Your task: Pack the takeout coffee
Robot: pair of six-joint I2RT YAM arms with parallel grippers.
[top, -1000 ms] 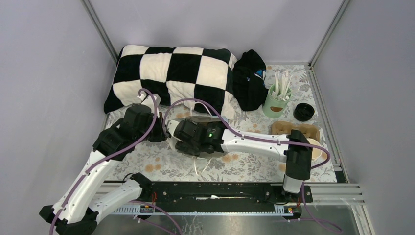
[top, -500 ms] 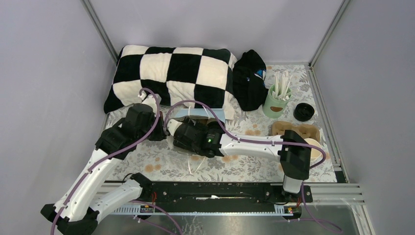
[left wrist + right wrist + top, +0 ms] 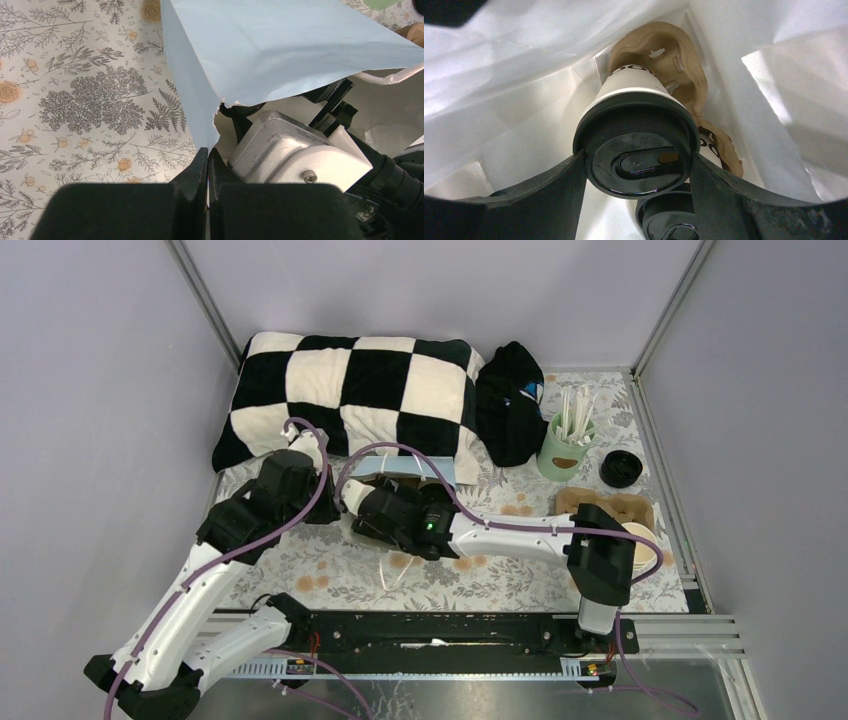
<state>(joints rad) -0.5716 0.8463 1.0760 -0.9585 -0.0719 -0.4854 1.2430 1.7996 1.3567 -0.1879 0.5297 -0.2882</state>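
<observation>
Inside the light-blue paper bag with a white lining (image 3: 280,50), the right gripper (image 3: 637,167) was clamped on the white paper cup with a round black plastic lid (image 3: 636,145), one finger pressed to the lid rim at 9 o'clock and one at 3 o'clock in the right wrist view. The cup's long axis ran along the gripper's own line, lid facing the camera and base pointing deeper into the bag. The brown moulded-pulp carrier (image 3: 659,45) lay just behind the cup at 12 o'clock. The base was hidden, so seating in a socket could not be told. A second black lid (image 3: 669,227) showed just beside the cup at 6 o'clock. The left gripper (image 3: 207,162) was pinched tight on the bag's mouth edge. Judgement: release depends on the base reaching the carrier, and only the right arm can do it.
</observation>
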